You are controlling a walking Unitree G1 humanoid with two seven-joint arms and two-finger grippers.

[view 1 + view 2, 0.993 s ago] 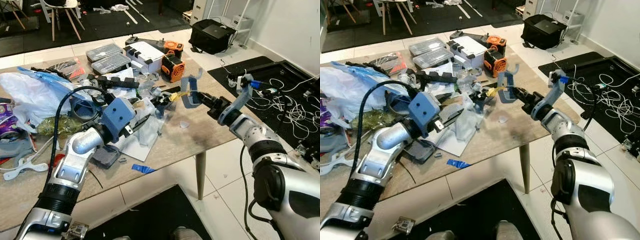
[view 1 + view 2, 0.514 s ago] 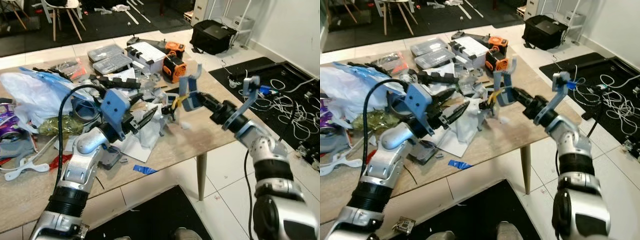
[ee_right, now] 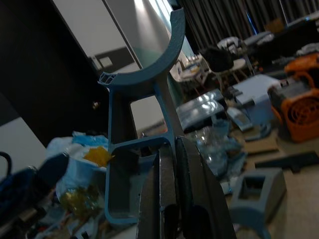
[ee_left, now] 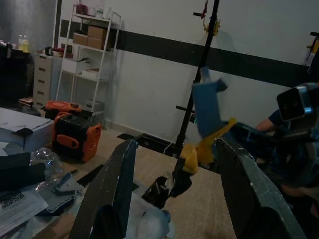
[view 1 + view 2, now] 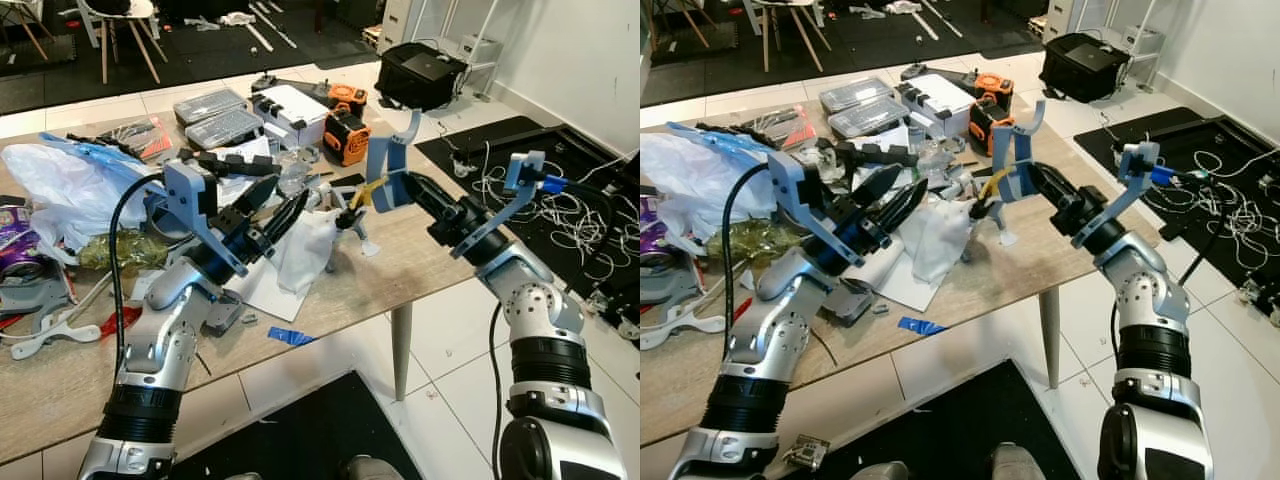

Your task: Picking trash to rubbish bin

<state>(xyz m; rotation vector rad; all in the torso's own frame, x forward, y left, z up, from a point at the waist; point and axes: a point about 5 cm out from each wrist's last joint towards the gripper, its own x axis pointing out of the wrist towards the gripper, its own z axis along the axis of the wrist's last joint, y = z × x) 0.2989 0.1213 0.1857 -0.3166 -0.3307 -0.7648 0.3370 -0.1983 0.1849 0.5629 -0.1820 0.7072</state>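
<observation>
My right gripper [image 5: 404,186] is shut on a blue-grey plastic bracket [image 5: 388,160] and holds it upright above the table's right part. A strip of yellow tape [image 5: 368,192] and a small black piece [image 5: 345,216] hang from it. In the right wrist view the bracket [image 3: 142,124] rises just past the closed fingers [image 3: 169,199]. My left gripper [image 5: 280,207] is raised over the clutter, open and holding nothing, and points toward the bracket. The left wrist view looks between its spread fingers [image 4: 112,194] at the bracket [image 4: 208,107]. A crumpled white wrapper [image 5: 305,245] lies on the table [image 5: 420,270] below.
An orange and black device [image 5: 346,135], clear plastic cases [image 5: 215,115] and a white box [image 5: 292,104] stand at the back. A white plastic bag [image 5: 60,190] lies at the left. A black bag [image 5: 425,70] and loose cables [image 5: 590,215] are on the floor at the right.
The right gripper has lifted the bracket higher and tipped it upright. The left gripper has come up out of the clutter and now points at the bracket with its fingers spread.
</observation>
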